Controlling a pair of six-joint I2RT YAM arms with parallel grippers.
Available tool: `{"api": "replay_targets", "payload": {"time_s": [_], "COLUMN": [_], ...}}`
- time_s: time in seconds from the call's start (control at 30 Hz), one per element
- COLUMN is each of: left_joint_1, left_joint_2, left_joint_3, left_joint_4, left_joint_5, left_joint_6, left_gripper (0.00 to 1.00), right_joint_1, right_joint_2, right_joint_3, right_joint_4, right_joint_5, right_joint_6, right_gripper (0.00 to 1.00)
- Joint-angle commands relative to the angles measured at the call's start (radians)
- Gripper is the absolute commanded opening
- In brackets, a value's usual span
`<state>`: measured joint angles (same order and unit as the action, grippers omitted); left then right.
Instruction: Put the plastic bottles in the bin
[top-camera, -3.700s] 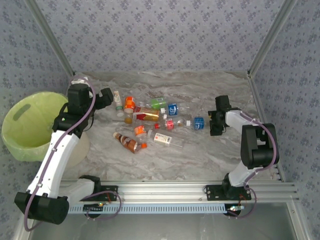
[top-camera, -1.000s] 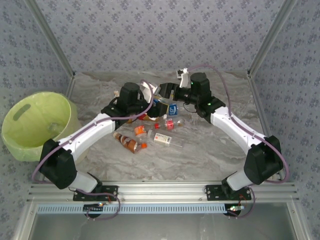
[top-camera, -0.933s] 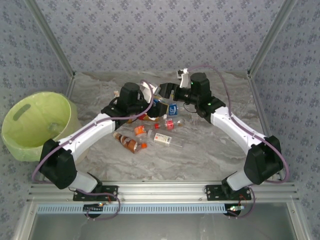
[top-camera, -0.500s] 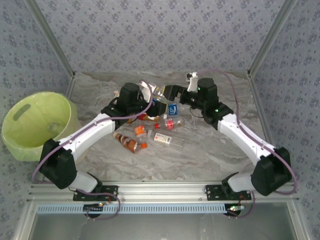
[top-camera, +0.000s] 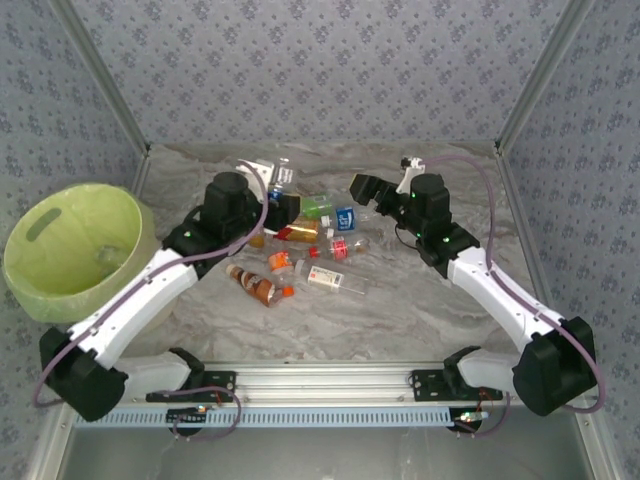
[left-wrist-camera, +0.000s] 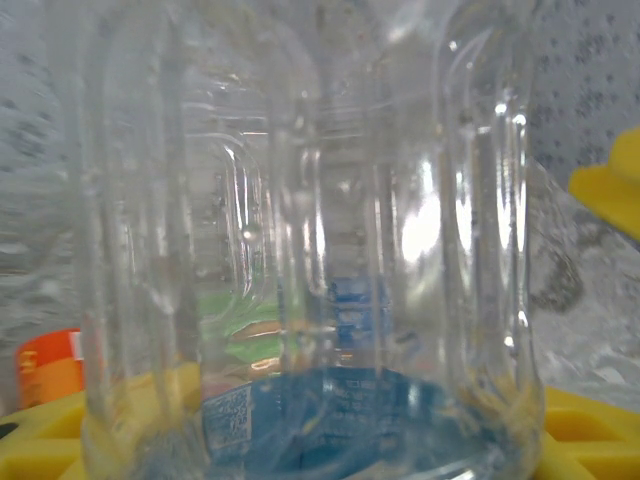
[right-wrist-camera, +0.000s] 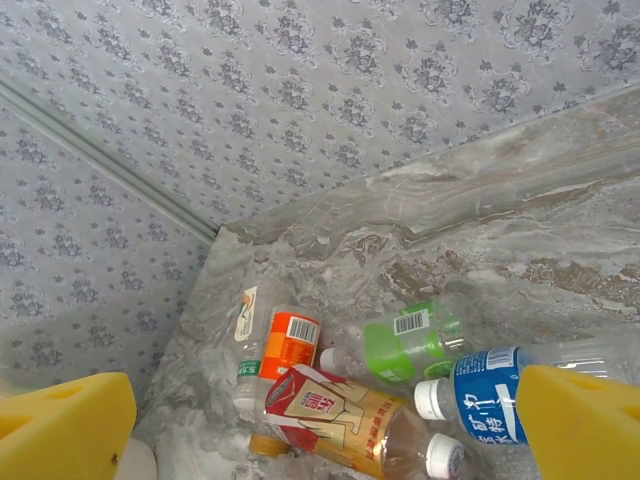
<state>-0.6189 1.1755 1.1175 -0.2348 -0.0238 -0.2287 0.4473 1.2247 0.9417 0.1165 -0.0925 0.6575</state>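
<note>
While the bin (top-camera: 60, 280) sits at the left side of the table (top-camera: 420, 300), well apart from the work, we judge the task far from done, and what lies inside it we cannot tell. Most of the plastic bottles (top-camera: 293, 233) lie heaped mid-table. Our left gripper (top-camera: 272, 192) clamps one clear blue-labelled bottle (left-wrist-camera: 320, 250) above the heap's far edge; our right gripper (top-camera: 362, 188) hangs spread wide, empty — that bottle and the heap all await binning.
</note>
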Motion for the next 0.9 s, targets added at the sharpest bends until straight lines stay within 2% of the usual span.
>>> {"api": "replay_targets", "payload": {"time_s": [0.0,0.1,0.23,0.4,0.5,0.57,0.67,0.77,0.87], "left_joint_1": [0.01,0.011,0.024,0.082,0.119,0.175,0.307,0.443,0.535], "left_joint_2": [-0.067,-0.114,-0.167,-0.209,-0.228,-0.247,-0.293,-0.332,-0.336], "left_joint_3": [0.065,0.105,0.156,0.191,0.207,0.216,0.197,0.16,0.147], "left_joint_4": [-0.098,-0.162,-0.258,-0.367,-0.433,-0.501,-0.532,-0.547,-0.577], "left_joint_5": [-0.129,-0.21,-0.395,-0.548,-0.72,-0.845,-0.886,-0.879,-0.85], "left_joint_6": [0.022,0.038,0.04,-0.001,-0.056,-0.115,-0.168,-0.214,-0.259], "left_gripper": [0.0,0.0,0.0,0.0,0.0,0.0,0.0,0.0,0.0], "right_joint_1": [-0.003,-0.003,-0.003,-0.004,-0.005,-0.006,-0.005,-0.002,-0.001], "right_joint_2": [0.01,0.025,0.042,0.065,0.087,0.102,0.125,0.137,0.142], "right_joint_3": [-0.01,-0.018,-0.006,0.021,0.04,0.052,0.07,0.084,0.091], "right_joint_4": [0.063,0.09,0.082,0.074,0.07,0.071,0.068,0.06,0.06], "right_joint_5": [0.027,0.027,0.042,0.029,0.01,-0.016,-0.062,-0.074,-0.076], "right_joint_6": [-0.002,0.001,0.008,0.005,0.005,0.003,-0.007,-0.007,-0.012], "right_gripper": [1.0,1.0,1.0,1.0,1.0,1.0,1.0,1.0,1.0]}}
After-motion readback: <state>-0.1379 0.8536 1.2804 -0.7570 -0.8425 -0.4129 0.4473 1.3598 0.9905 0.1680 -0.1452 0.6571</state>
